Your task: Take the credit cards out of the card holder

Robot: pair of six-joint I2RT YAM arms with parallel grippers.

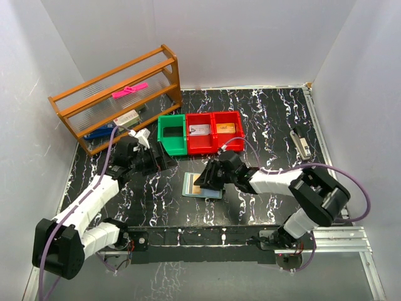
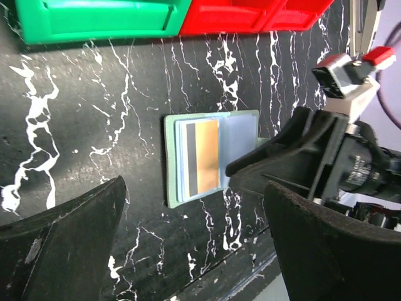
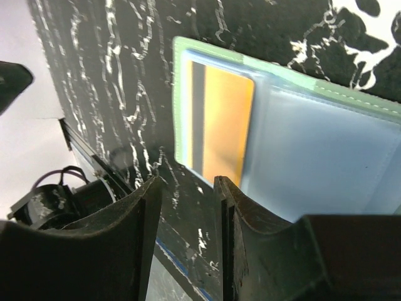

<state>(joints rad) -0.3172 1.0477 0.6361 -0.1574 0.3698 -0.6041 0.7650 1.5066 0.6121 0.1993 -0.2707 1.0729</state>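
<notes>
The card holder (image 1: 199, 187) lies open on the black marbled table, pale blue inside with green edging. An orange credit card (image 2: 202, 155) with a dark stripe sits on a stack in its left half; it also shows in the right wrist view (image 3: 225, 125). My right gripper (image 1: 210, 177) hovers low over the wallet's (image 3: 313, 144) middle, with its jaws (image 3: 187, 200) a little apart and empty. My left gripper (image 1: 156, 160) is wide open and empty, left of the wallet (image 2: 241, 135), and its view shows the right gripper (image 2: 301, 157).
A green bin (image 1: 172, 133) and two red bins (image 1: 216, 145) stand behind the wallet; a whitish card (image 1: 200, 130) and a tan card (image 1: 227, 128) lie in the red ones. A wooden rack (image 1: 119, 97) stands back left. A grey object (image 1: 302, 143) lies at right.
</notes>
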